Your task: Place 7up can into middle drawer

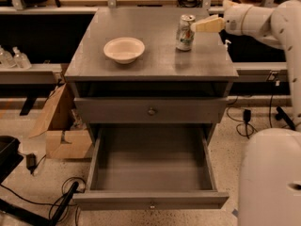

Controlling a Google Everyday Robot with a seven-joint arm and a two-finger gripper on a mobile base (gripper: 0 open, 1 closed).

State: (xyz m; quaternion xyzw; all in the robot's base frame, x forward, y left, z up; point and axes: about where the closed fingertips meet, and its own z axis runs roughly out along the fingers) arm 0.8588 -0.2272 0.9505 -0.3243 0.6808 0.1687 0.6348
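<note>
The 7up can (185, 33) stands upright on the grey cabinet top (155, 62), right of the middle and towards the back. My gripper (201, 25) reaches in from the right at the height of the can's upper part, with its tip right beside the can's right side. I cannot tell if it touches the can. The middle drawer (150, 166) is pulled fully out below, with a bare grey floor and a small knob on its front panel (151, 205).
A cream bowl (124, 49) sits on the cabinet top left of the can. A shut drawer front with a round knob (151, 111) is above the open drawer. A cardboard box (66, 131) stands at the left, my white arm (270, 178) at the right, and cables lie on the floor.
</note>
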